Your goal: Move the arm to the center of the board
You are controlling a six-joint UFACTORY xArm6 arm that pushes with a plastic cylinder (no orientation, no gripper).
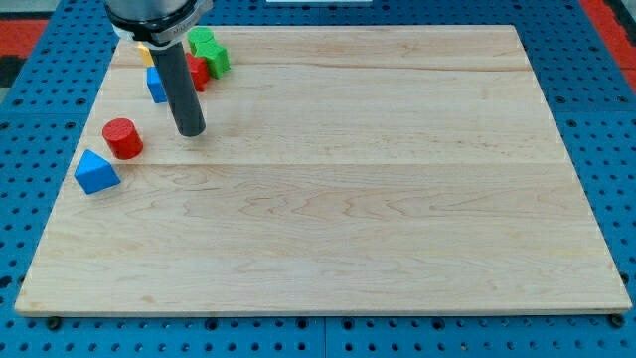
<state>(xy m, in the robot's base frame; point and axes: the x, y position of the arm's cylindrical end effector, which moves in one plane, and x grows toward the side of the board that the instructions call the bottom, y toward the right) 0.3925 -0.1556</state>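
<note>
Here, my tip rests on the wooden worktop in its upper-left region, well to the view's left of and above the board's center. The arm carries no claw, only a straight dark rod descending from the view's top, so there is nothing to open or close. All the blocks are spread along the left side, from the upper-left corner down to about mid-height. A red cylinder stands just to the view's left of my tip, apart from it. A blue triangular block lies below and left of the cylinder, near the worktop's left edge. Behind the rod, partly hidden, are a blue block, a red block, a green block and a sliver of a yellow block; their shapes cannot be made out. A blue perforated surface surrounds the worktop.
</note>
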